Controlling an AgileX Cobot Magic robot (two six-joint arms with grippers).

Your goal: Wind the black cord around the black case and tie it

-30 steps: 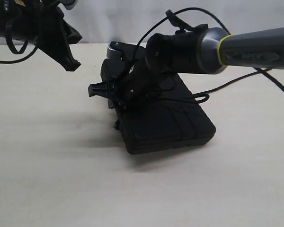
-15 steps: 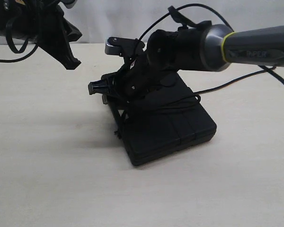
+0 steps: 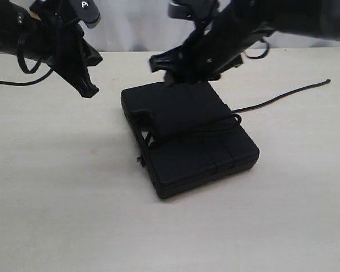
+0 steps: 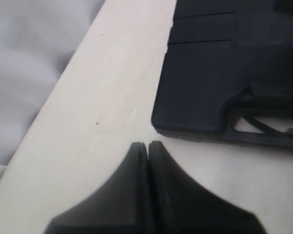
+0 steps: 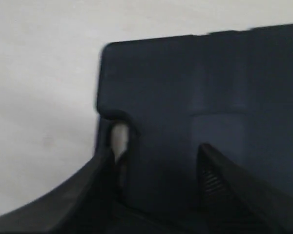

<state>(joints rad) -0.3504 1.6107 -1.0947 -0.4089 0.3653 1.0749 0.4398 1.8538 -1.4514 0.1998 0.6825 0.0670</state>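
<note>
The black case [image 3: 190,136] lies flat near the middle of the pale surface [image 3: 56,198]. Its long axis runs from the far side toward the camera, and the near end leans to the right. The edge with the handle cut-out faces the left of the exterior view. The black cord [image 3: 283,96] crosses the lid about halfway along and bunches in a small loop at the right edge. From there it trails loose over the surface to a free end far to the right. Whether it passes under the case cannot be told. The right hand [image 3: 167,69] hangs blurred over the far end of the case, its fingers spread and nothing between them. The left hand [image 3: 86,88] is up beside the far left corner, off the case, fingers pressed together and holding nothing. Both arms crowd the far end, while the near half of the case and the cord's tail lie uncovered. A grey cloth [image 3: 130,22] hangs behind the surface. The left wrist view brings close what the exterior view shows only small: the shut left hand [image 4: 147,145] sits just short of a rounded corner of the case [image 4: 205,73], with bare surface [image 4: 102,112] between them and the cloth [image 4: 19,58] beyond the surface's edge. The right wrist view looks down past the parted right hand [image 5: 156,156] onto the case [image 5: 185,83] with its cut-out, but shows only a little of the cord.
</note>
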